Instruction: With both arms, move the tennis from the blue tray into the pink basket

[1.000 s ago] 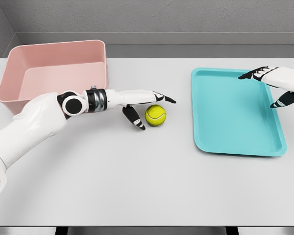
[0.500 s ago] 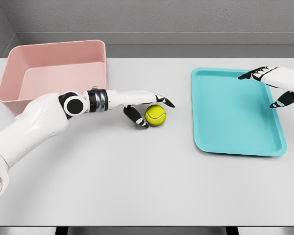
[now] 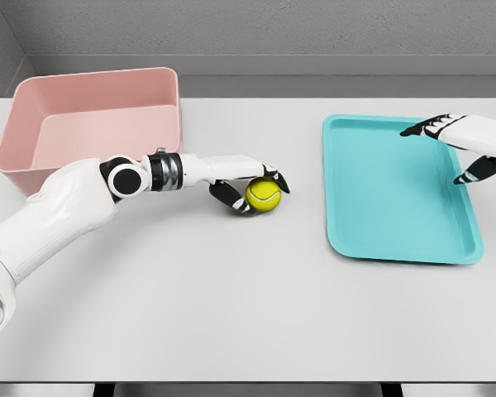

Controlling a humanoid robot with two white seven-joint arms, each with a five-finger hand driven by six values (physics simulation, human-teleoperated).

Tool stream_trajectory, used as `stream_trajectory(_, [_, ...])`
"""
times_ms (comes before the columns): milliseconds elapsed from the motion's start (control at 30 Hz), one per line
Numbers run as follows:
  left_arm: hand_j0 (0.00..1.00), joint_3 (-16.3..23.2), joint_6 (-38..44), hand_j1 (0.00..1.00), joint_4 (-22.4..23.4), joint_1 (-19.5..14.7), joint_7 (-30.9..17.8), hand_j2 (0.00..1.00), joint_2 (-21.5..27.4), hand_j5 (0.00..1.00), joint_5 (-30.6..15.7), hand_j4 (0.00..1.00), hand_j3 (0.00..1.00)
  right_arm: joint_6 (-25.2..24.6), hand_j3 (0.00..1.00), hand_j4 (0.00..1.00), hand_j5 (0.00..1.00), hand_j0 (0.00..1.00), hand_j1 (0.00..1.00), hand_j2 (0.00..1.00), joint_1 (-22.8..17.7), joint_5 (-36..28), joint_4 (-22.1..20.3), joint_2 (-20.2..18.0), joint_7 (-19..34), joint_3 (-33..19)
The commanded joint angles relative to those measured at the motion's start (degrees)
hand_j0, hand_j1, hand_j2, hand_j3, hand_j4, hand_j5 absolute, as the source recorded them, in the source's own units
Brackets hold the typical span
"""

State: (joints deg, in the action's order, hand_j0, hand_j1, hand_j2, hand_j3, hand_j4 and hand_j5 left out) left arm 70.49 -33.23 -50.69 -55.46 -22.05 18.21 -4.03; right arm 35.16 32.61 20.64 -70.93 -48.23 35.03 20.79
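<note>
A yellow-green tennis ball (image 3: 263, 195) lies on the white table between the pink basket (image 3: 33, 99) and the blue tray (image 3: 397, 223). My left hand (image 3: 252, 188) has its fingers curled around the ball: the thumb touches its near left side and the other fingers wrap over its far top. My right hand (image 3: 450, 149) hovers over the far right part of the tray, fingers spread and holding nothing. No ball is in the tray or in the basket.
The pink basket stands at the far left of the table, just behind my left forearm (image 3: 161, 172). The tray lies to the right. A grey wall (image 3: 256, 29) runs behind the table.
My left hand's fingers have closed in on the ball, from spread apart beside it to wrapped over it. The ball has stayed where it was and the right hand has barely moved.
</note>
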Motion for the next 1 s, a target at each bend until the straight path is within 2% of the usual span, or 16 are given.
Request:
stream_trajectory(0, [0.62, -0.1, 0.1, 0.62, 0.0, 0.0, 0.0, 0.62, 0.0, 0.62, -0.4, 0.62, 0.62, -0.2, 1.00, 1.00, 1.00, 1.00, 1.00, 1.00, 0.0, -0.3, 0.0, -0.1, 0.0, 0.1])
stream_trajectory(200, [0.54, -0.1, 0.0, 0.54, 0.0, 0.2, 0.0, 0.54, 0.0, 0.54, -0.4, 0.54, 0.54, -0.2, 1.00, 1.00, 1.00, 1.00, 1.00, 1.00, 0.0, -0.3, 0.0, -0.1, 0.0, 0.2])
stream_trajectory(633, [0.54, -0.7, -0.3, 0.54, -1.0, -0.4, 0.1, 0.54, 0.2, 0.54, -0.5, 0.54, 0.54, -0.2, 1.00, 1.00, 1.00, 1.00, 1.00, 1.00, 0.0, -0.3, 0.1, 0.0, 0.0, 0.2])
stream_trajectory(967, [0.54, -2.6, -0.7, 0.54, -5.7, -0.5, 0.0, 0.54, 2.0, 0.54, -0.8, 0.54, 0.54, -0.2, 1.00, 1.00, 1.00, 1.00, 1.00, 1.00, 0.0, -0.3, 0.1, -0.1, 0.0, 0.2])
